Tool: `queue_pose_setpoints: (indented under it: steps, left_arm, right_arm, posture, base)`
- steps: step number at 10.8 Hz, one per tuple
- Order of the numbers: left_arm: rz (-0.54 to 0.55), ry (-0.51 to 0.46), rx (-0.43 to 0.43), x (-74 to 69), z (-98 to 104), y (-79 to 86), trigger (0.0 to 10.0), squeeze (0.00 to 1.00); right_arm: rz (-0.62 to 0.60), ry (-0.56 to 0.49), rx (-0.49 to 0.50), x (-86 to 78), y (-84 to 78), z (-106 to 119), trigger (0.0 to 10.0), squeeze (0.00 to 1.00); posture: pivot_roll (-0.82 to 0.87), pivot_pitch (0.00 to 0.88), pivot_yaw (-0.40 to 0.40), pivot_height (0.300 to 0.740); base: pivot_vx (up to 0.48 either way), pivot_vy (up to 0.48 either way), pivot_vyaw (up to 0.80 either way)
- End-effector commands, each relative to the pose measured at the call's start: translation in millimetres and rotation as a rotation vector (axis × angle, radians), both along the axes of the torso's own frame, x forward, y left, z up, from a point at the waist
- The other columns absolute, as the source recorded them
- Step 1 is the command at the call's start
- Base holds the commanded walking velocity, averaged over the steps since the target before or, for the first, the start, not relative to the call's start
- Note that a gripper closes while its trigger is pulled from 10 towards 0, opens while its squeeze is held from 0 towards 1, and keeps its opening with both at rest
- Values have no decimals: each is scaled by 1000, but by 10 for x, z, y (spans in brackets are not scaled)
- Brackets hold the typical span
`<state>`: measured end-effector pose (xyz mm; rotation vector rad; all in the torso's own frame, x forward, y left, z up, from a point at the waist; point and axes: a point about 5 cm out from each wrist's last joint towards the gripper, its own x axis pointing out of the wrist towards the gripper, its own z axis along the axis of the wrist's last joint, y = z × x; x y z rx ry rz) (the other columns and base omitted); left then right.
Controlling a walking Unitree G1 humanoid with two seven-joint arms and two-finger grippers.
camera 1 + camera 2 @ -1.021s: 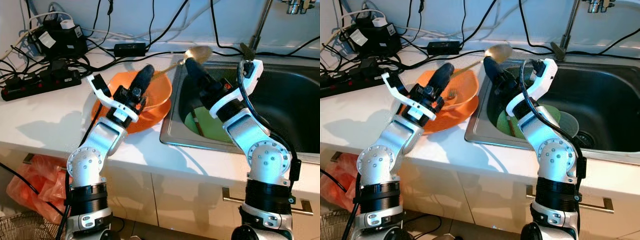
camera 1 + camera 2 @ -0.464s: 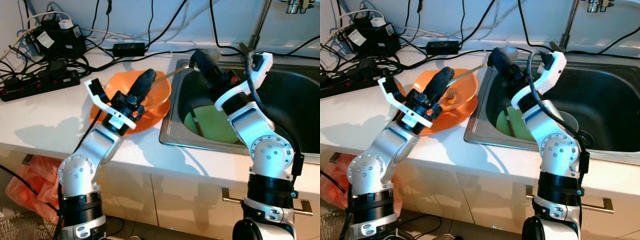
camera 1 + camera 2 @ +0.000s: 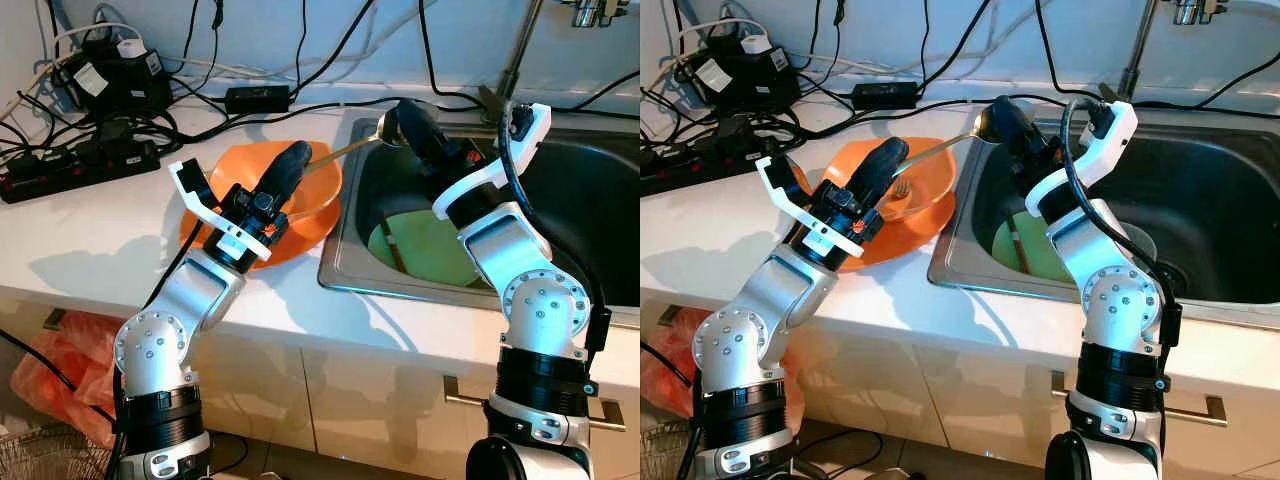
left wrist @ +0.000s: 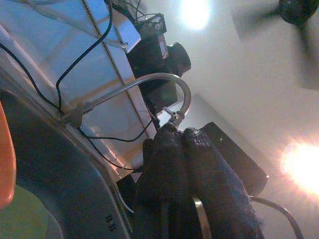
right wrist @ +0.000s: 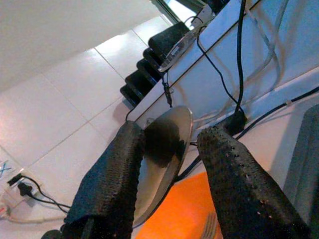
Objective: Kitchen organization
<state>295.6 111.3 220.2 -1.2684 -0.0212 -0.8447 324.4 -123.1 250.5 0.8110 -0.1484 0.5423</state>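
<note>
Two pincers are engaged. My right pincer (image 5: 164,169) stands open astride the bowl of the metal ladle (image 3: 985,126), over the sink's (image 3: 600,200) counter-side rim. My left pincer (image 3: 290,165) is closed on the ladle's handle above the orange bowl (image 3: 318,205). I judge organizing barely begun: green plate (image 3: 430,250) remains in the sink.

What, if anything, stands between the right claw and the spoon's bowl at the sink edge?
Nothing visible does. The right claw is open with the spoon bowl already between its fingers, while the left claw holds the handle above the orange bowl.
</note>
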Motion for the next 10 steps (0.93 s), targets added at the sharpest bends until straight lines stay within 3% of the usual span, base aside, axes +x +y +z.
queue_pose_setpoints:
  steps: [1,6,9,10]
  left_arm:
    - [-32,-25,-4,-39,45,-37,0,0]
    - [-42,-5,-1,-34,15,-68,0,0]
    - [-9,84,73,36,-158,-51,0,0]
    - [-22,75,99,19,-158,-84,0,0]
  right_arm:
    - [18,21,21,16,23,-1,0,0]
    - [25,24,29,-4,39,-14,0,0]
    - [29,21,36,-1,47,-7,0,0]
    - [30,20,36,-2,49,-5,0,0]
  posture:
    - [35,35,87,740]
    - [34,36,92,740]
    - [36,36,95,740]
    - [37,35,96,740]
  base:
    - [0,0,0]
    - [0,0,0]
    - [0,0,0]
    - [0,0,0]
